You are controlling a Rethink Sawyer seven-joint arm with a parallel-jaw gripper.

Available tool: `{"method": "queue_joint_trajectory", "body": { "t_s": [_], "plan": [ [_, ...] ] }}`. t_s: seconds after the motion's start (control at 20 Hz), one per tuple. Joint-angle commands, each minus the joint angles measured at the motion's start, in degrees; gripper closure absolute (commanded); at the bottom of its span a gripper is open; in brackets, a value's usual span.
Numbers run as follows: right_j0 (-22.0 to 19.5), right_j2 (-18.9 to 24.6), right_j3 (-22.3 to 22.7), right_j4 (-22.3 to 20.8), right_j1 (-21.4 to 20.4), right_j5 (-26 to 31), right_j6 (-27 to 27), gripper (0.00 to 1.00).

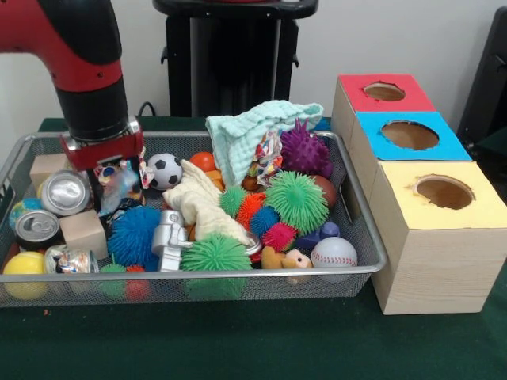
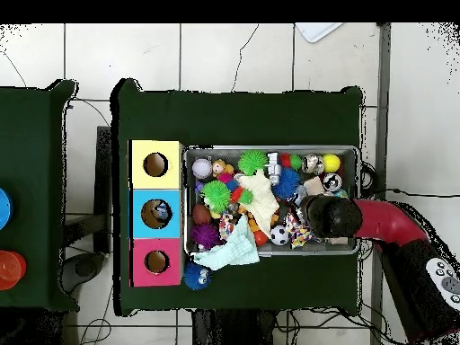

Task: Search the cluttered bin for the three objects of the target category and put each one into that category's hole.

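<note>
Seemingly over a creased clear bottle (image 1: 119, 188) near the bin's (image 1: 360, 229) left end, the hand (image 1: 107, 162) sat low, its grip impossible to tell; thin, light and slippery, the bottle would crush easily, so grasping across its body seemed wisest.

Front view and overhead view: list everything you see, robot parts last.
bin: one, silver wire mesh, on the table
table: one, dark green
wooden box: one, pale, beside the bin
holes: three, red-topped, blue-topped, yellow-topped
cans: three, silver, bin's picture-left end in the front view
wooden blocks: two, pale, by the cans
spiky balls: several, green, blue, purple, orange, pink
baseball: one, white, front corner
soccer ball: one, black and white
yellow ball: one
cloth: one, mint, draped over the far rim
arm: one, red and black, reaching into the bin
gripper: one, buried in clutter
</note>
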Motion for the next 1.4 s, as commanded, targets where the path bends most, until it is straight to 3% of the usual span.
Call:
{"method": "queue_joint_trajectory", "body": {
  "t_s": [0.05, 0.3, 0.65, 0.7, 1.15, 1.4],
  "plan": [
    [0.10, 5.88, -6.94, -3.72, 7.23, 2.22, -16.97, 0.00],
    [-0.76, 7.78, -7.77, -3.15, 10.11, 2.31, -17.63, 0.00],
    [-1.58, 8.65, -6.89, -3.35, 9.78, 3.08, -17.29, 0.00],
    [-1.85, 9.03, -6.88, -4.46, 9.75, 2.92, -18.05, 1.00],
    [-0.52, 8.41, -6.34, -5.75, 8.39, 1.87, -14.84, 1.00],
    [1.67, 7.26, -1.92, -4.43, 1.39, 3.87, -10.08, 1.00]
  ]
}}
